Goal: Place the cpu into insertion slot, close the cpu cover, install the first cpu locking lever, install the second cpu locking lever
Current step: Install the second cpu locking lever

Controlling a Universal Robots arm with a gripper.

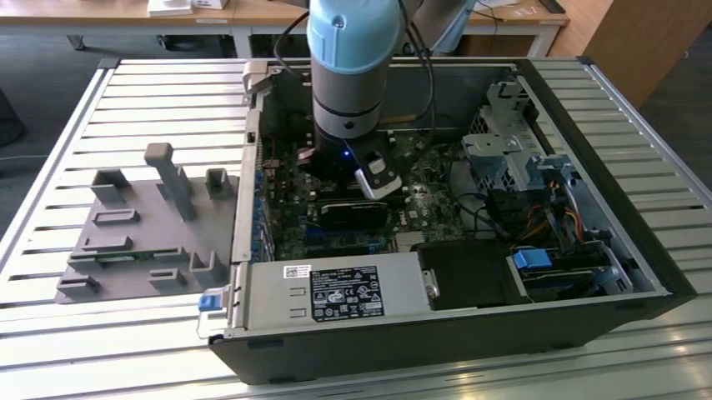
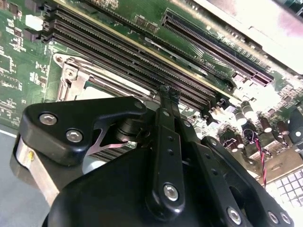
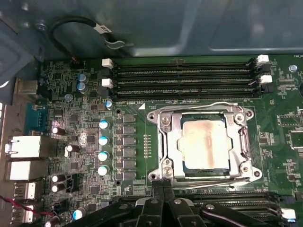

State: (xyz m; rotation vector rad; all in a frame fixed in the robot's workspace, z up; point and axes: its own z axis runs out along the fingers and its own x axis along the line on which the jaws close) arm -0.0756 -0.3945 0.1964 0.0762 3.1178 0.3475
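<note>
An open desktop computer case (image 1: pixel 623 208) lies on its side on a slatted metal table (image 1: pixel 67 350); a grey moulded fixture tray (image 1: pixel 145 242) sits just beside the case toward the exterior view's left; the robot arm (image 1: pixel 347 67) reaches straight down into the case over the green motherboard (image 3: pixel 85 123); in the first wrist view the cpu (image 3: pixel 204 143) lies flat inside its socket, its silvery top marked with a pale pinkish residue; the cpu cover (image 3: pixel 171 142), a thin metal frame with a square window, lies closed around the chip; a thin wire locking lever (image 3: pixel 222 104) runs along the socket edge nearest the black memory slots (image 3: pixel 184 75), and another wire lever (image 3: pixel 208 173) lies along the opposite edge, close to the gripper; the gripper (image 3: pixel 163 185) hangs just beside that edge of the socket, its two black fingertips (image 3: pixel 157 189) pressed together with nothing visible between them; in the second wrist view the same fingertips (image 2: pixel 168 94) meet just above the board near the long slots; round blue-topped capacitors (image 3: pixel 103 147) stand in a row beside the socket.
</note>
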